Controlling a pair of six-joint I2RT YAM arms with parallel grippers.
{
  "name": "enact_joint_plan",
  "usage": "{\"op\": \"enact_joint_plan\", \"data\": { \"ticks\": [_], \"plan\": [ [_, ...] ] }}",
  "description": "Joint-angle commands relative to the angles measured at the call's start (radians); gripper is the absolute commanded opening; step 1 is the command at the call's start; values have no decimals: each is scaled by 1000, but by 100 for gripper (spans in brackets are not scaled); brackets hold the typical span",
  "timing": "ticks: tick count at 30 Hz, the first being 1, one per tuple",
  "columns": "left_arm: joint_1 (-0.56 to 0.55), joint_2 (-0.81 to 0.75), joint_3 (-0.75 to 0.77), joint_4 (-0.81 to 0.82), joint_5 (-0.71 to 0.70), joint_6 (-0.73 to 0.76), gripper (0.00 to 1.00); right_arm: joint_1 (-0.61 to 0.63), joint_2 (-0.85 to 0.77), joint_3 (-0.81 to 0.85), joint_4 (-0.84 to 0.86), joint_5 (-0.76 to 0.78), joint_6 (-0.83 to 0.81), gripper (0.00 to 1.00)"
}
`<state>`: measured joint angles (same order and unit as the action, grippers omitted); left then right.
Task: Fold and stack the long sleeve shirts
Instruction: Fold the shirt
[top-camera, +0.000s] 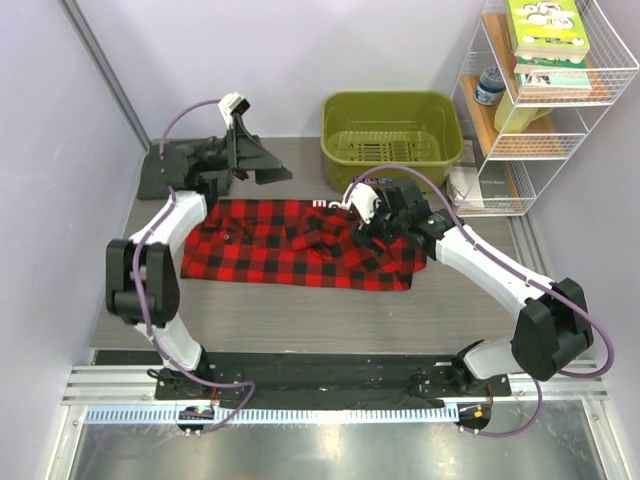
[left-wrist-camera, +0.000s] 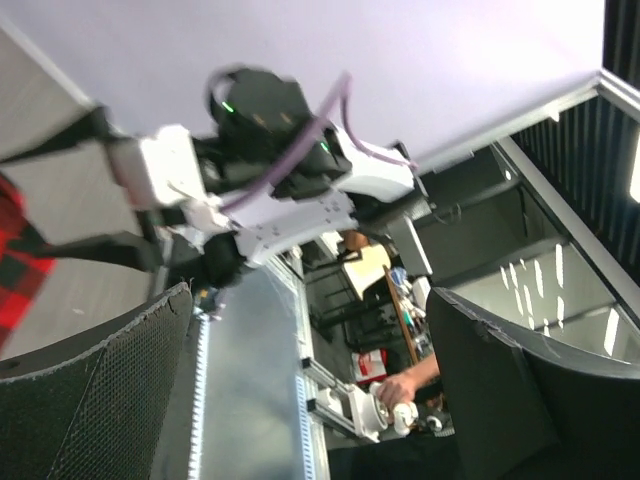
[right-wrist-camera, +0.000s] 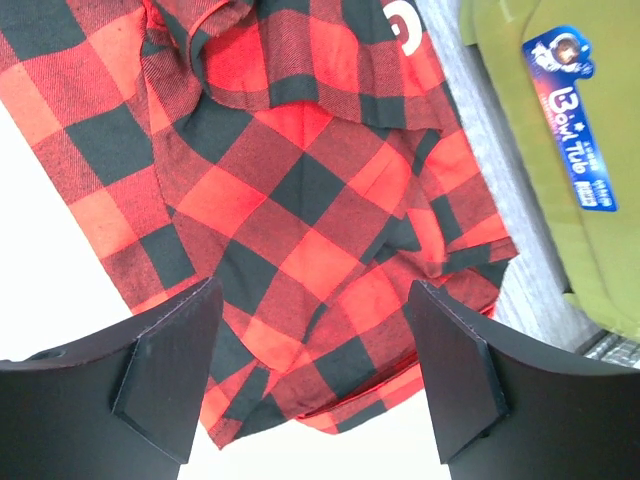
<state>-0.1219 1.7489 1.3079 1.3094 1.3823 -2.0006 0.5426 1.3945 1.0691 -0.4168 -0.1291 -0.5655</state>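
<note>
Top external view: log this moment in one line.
left gripper: open, empty | right gripper: open, above plaid shirt | plaid shirt: rumpled, mid-table | grey shirt: folded, far left

The left arm (top-camera: 180, 222) and right arm (top-camera: 490, 268) have white links, black joints and purple cables (top-camera: 176, 117); fingers (right-wrist-camera: 165, 375) are black.

Table (top-camera: 300, 310), plaid shirt (top-camera: 270, 250), charcoal shirt (top-camera: 180, 170), tub (top-camera: 340, 165)
</note>
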Motion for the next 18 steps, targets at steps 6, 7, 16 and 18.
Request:
{"op": "enact_joint_plan", "data": {
  "ticks": [6,7,16,18],
  "plan": [
    [-159,-75,-130,-442,3,-42,100,20,-34,80,-73,49,-48,81],
    [-160,-83,-113,-708,7,200,100,22,-37,81,-83,54,-45,81],
    [-19,21,600,-2461,-917,1632,100,40,-94,46,-67,79,-10,83],
    [-57,-61,576,-2407,-1157,1809,100,40,-103,23,-47,46,-11,83]
  ]
}}
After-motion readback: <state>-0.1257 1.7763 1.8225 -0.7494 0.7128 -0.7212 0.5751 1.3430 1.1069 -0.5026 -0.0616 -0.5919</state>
